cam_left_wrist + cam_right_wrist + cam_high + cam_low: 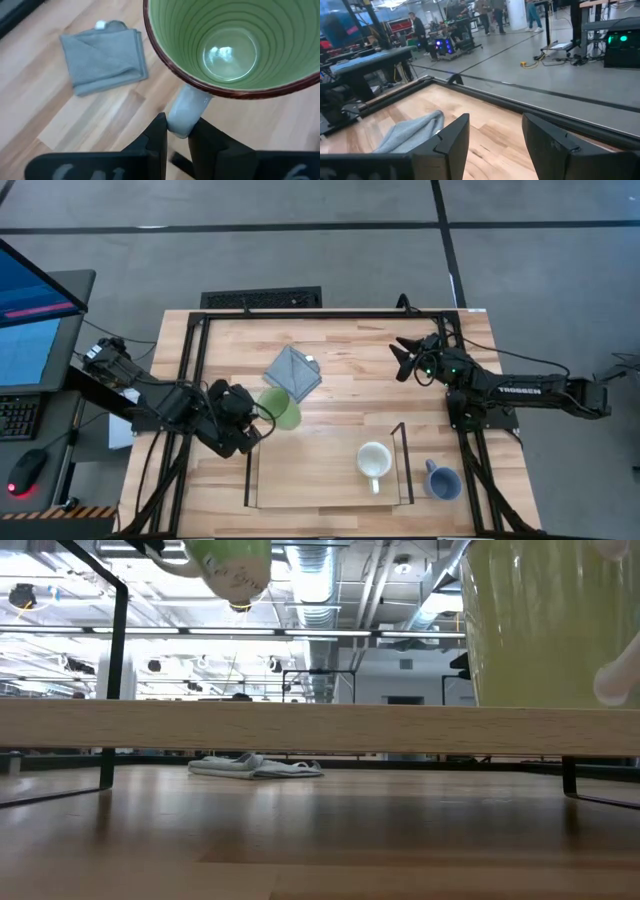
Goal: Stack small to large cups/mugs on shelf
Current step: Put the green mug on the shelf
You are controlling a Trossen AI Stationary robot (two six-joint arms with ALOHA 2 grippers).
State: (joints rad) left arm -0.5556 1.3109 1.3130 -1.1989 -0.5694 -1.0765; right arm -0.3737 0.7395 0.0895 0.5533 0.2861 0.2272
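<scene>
Here we see the surface with the shelf at its near edge. The cloth lies beyond the shelf. The right arm waits at the far right, its right gripper with fingers partly open and empty. Our left gripper pinches the handle of the green mug, held above the shelf's far-left corner. The white mug stands on the shelf's right part; the blue mug sits just right of the shelf, on the surface. We judge the green mug is being carried in; next we must lower it upright onto the board.
</scene>
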